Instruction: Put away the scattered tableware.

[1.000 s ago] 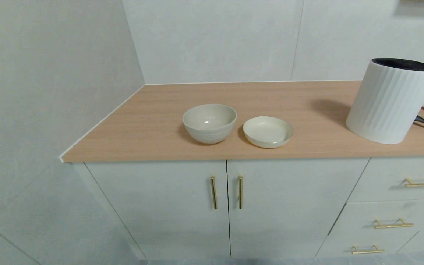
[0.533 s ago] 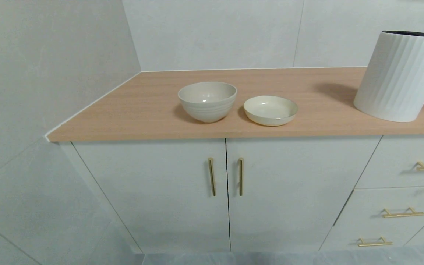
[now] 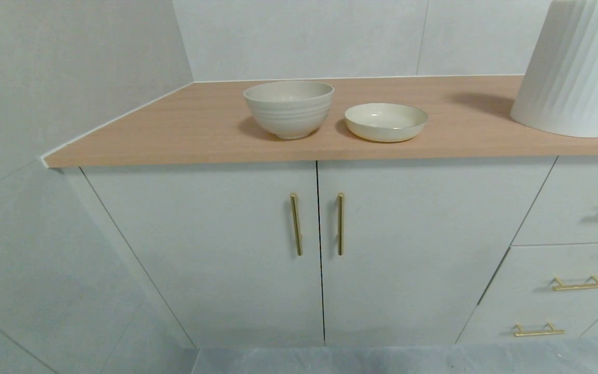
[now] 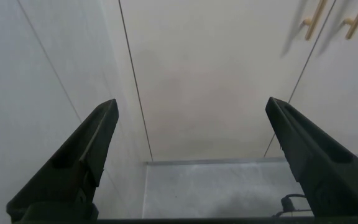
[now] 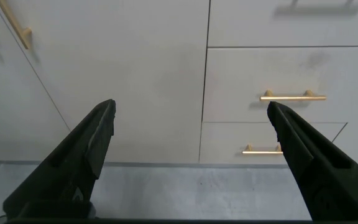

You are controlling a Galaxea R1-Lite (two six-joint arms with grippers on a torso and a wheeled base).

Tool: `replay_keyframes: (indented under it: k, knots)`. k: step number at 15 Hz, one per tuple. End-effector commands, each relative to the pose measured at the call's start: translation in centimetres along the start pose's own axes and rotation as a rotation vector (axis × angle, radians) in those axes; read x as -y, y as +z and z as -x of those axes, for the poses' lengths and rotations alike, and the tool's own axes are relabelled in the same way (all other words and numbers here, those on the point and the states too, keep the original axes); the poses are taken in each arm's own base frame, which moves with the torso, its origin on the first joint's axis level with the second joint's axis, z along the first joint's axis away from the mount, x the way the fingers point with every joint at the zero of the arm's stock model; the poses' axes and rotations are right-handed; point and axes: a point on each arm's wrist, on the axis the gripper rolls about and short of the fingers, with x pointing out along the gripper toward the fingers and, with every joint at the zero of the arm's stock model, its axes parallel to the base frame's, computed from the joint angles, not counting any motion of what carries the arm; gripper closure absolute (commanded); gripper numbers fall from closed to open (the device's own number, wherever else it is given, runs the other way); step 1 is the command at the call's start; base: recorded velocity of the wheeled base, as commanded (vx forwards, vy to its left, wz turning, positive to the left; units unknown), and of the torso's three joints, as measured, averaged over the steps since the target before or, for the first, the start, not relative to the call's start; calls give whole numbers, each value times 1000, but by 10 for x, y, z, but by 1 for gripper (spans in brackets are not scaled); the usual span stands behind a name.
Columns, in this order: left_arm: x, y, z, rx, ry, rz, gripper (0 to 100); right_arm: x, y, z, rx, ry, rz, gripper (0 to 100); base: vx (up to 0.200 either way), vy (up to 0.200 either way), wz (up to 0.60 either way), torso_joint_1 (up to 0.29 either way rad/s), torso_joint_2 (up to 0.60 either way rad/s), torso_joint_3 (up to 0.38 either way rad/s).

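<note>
**Tableware on the counter, both grippers low and empty**

We see the bowl (image 3: 288,108) and the shallow dish (image 3: 385,121) on the counter (image 3: 174,135), near its front edge. They sit just beside each other without touching, the dish at 3 o'clock of the bowl. Both are round, so no long axis governs a grasp.

The left gripper (image 4: 191,106) hangs spread wide and empty, low before the left cabinet door (image 3: 200,249). The right gripper (image 5: 191,106), likewise spread and empty, hangs low before the seam between the right door (image 3: 413,249) and the drawers (image 3: 563,259).

The tableware thus lies well above both grippers, toward 12 o'clock. We judge the left arm nearer the bowl and the right nearer the dish. The upright door handles (image 3: 296,224) sit at 6 o'clock of the bowl.
</note>
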Motion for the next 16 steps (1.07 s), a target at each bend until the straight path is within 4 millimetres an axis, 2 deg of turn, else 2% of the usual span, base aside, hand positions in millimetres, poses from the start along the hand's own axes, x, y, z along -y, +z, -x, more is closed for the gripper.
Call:
replay_keyframes:
  k: [1, 16]
  knots:
    - [0, 0, 0, -1, 1, 0, 0, 0, 0, 0, 1, 1, -1, 0, 0, 0, 0, -17, 71, 41]
    - [0, 0, 0, -1, 1, 0, 0, 0, 0, 0, 1, 2, 33, 0, 0, 0, 0, 0, 1, 3]
